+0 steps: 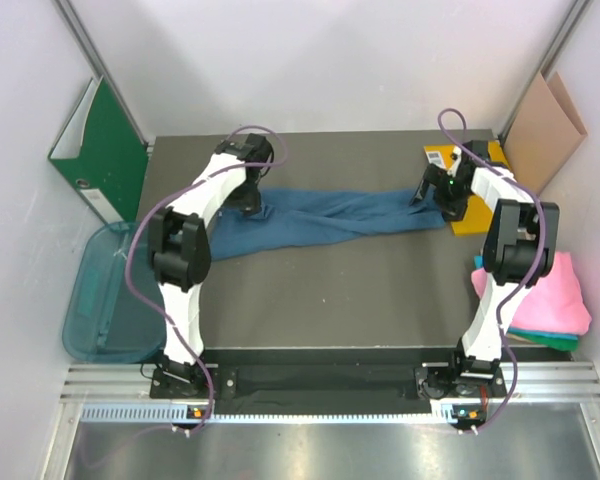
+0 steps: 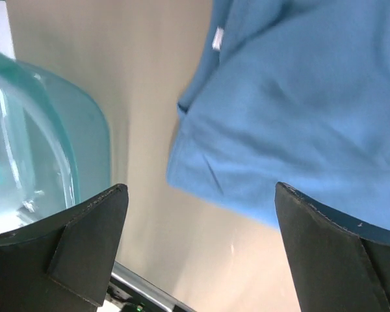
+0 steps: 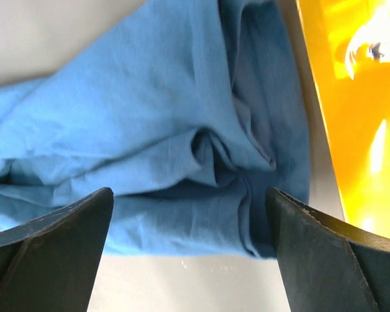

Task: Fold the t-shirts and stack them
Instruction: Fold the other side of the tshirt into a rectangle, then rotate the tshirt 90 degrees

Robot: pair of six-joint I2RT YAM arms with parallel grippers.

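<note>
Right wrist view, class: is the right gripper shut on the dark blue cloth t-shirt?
No, the right gripper is open, fingers wide apart, with the dark blue cloth t-shirt crumpled beyond them.

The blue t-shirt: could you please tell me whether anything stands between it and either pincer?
Nothing visible does. The right pincer is open over the blue t-shirt at one bunched end; the left pincer is open at its other end.
</note>
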